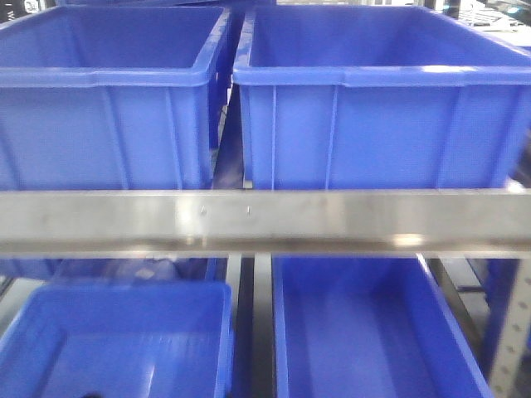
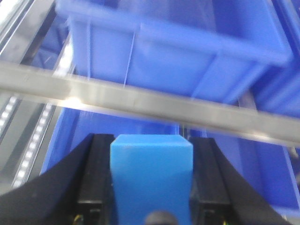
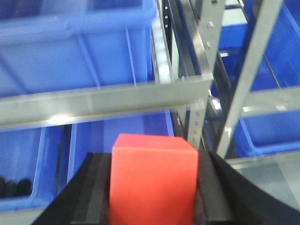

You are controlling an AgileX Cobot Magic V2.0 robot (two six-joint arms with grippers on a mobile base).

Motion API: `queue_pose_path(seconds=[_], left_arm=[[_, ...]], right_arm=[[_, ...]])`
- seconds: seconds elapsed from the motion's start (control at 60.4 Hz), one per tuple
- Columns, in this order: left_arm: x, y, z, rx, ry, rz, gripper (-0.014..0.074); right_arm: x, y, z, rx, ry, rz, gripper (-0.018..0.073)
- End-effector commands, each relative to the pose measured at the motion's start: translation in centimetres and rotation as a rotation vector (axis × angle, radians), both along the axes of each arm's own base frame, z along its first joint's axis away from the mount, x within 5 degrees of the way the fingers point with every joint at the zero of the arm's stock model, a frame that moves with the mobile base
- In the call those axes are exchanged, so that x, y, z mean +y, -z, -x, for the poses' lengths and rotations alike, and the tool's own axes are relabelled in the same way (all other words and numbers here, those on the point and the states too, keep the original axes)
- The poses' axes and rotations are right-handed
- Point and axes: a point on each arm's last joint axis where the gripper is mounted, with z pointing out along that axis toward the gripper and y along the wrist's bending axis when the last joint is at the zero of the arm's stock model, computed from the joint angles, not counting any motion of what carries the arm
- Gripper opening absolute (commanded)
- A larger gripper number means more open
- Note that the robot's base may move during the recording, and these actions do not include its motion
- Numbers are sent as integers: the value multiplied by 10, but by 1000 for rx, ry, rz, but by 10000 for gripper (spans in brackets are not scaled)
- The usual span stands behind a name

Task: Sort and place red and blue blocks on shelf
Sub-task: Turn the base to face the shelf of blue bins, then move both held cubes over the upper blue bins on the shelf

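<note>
Left fingers (image 2: pixel 96 173) pinch the blue block (image 2: pixel 151 178) and right fingers (image 3: pixel 96 192) pinch the red block (image 3: pixel 152 180), both arms pointing forward at the shelf (image 3: pixel 108 101) rail.

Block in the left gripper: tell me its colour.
Bright blue; the block shows best in the left wrist view.

We are in what looks like a warehouse or factory storeroom. A tall steel shelf (image 1: pixel 249 220) with several levels carries rows of big blue plastic bins (image 1: pixel 108 108). It has shiny horizontal rails, a perforated upright (image 1: pixel 508 332) and white roller tracks (image 2: pixel 32 149). More bins fill the neighbouring bay.
</note>
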Motion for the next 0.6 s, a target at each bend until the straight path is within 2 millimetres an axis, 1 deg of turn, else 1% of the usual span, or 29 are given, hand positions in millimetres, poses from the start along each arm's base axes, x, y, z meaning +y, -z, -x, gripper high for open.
queue_pose_path(seconds=[0.0,0.58], left_arm=[[0,-15,-3,-97,-1,14,127],[0,-15,-3,-97,-1,14,127]], right_arm=[[-1,-16,-3,-105,0,9,59],[-1,-16,-3,-105,0,9,59]])
